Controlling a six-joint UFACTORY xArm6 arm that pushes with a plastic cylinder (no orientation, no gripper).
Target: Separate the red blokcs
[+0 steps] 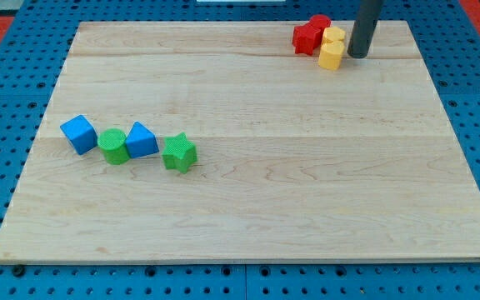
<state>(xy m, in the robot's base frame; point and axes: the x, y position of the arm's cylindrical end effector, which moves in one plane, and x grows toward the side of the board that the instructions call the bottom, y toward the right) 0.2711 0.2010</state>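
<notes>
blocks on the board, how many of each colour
red blocks: 2
yellow blocks: 2
blue blocks: 2
green blocks: 2
total: 8
my tip sits just to the view's right of the yellow blocks

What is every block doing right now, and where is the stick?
red blocks: bunched together at the view's top, touching the yellow ones.
yellow blocks: two, pressed together, beside the red ones.
my tip: on the board, just on the view's right of the yellow blocks.
blue cube: flat, far left of a row.
green cylinder: upright, between the two blue blocks.
blue wedge: next to the cylinder.
green star: flat, right end of row.
</notes>
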